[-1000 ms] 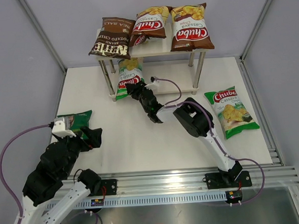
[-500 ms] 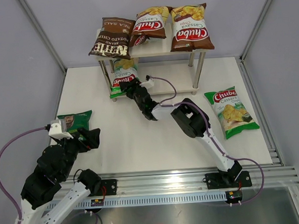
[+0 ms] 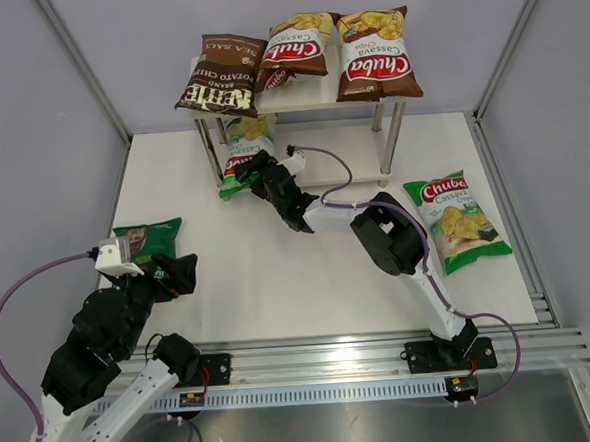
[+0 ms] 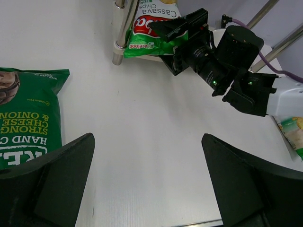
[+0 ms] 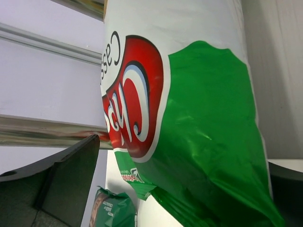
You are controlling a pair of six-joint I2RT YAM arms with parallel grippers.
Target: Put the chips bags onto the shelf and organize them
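- left gripper hangs spread wide and empty near the real bag, likely the next pick; that bag is cut off in the wrist view.
- green chuba bag lies on the shelf, lower board, its far end hidden under the kettle bag.
- right gripper stands parted around its near edge, not pinching: released, i judge.
- second green chuba bag waits on the table.

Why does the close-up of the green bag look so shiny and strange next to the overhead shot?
Right wrist view: the green bag sits so near the lens that it fills the frame, with a pale streak of glare on its foil, and the tool's fingers are dark, soft shapes at the edges. Top view: even light, the shelf and bags sharp, no harsh shadows.
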